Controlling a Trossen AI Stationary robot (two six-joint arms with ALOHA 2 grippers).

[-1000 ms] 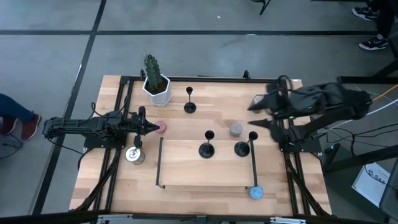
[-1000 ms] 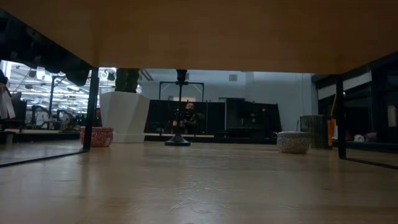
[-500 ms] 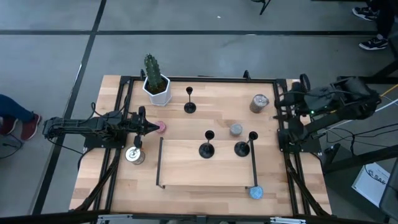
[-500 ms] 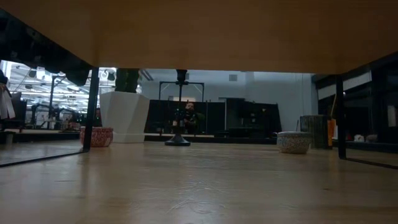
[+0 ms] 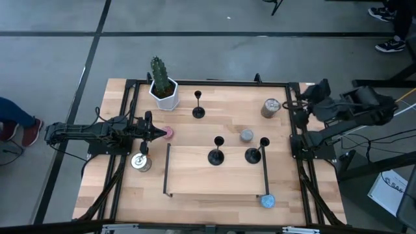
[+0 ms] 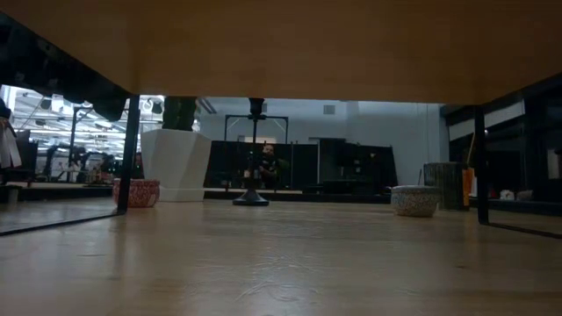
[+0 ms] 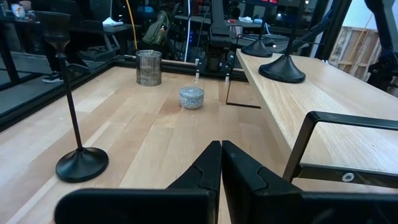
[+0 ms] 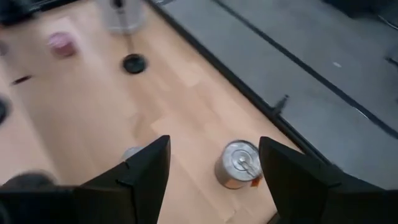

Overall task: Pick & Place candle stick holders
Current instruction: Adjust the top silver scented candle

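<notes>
Three slim black candle stick holders show. One (image 5: pixel 198 112) stands on its round base on the table's far part; it also shows in the left wrist view (image 7: pixel 81 164) and the low view (image 6: pixel 253 197). Two others (image 5: pixel 216 156) (image 5: pixel 253 155) stand on a raised wooden shelf (image 5: pixel 195 175). My left gripper (image 5: pixel 158 132) is shut and held well above the table's left, beside a pink tin (image 5: pixel 169 132); its shut fingers show in the left wrist view (image 7: pixel 221 168). My right gripper (image 5: pixel 294 104) is open and empty at the table's far right edge, above and beside a metal can (image 8: pixel 239 163).
A white pot with a cactus (image 5: pixel 162 88) stands at the far left. A metal can (image 5: pixel 140 162) is near my left arm, another (image 5: pixel 270 107) at the far right. A grey tin (image 5: pixel 246 135) and a blue tin (image 5: pixel 267 201) lie by the shelf's black legs.
My right gripper has drawn back from over the metal can toward the table's far right edge, staying open; the metal can it covered now shows. The holders have not moved.
</notes>
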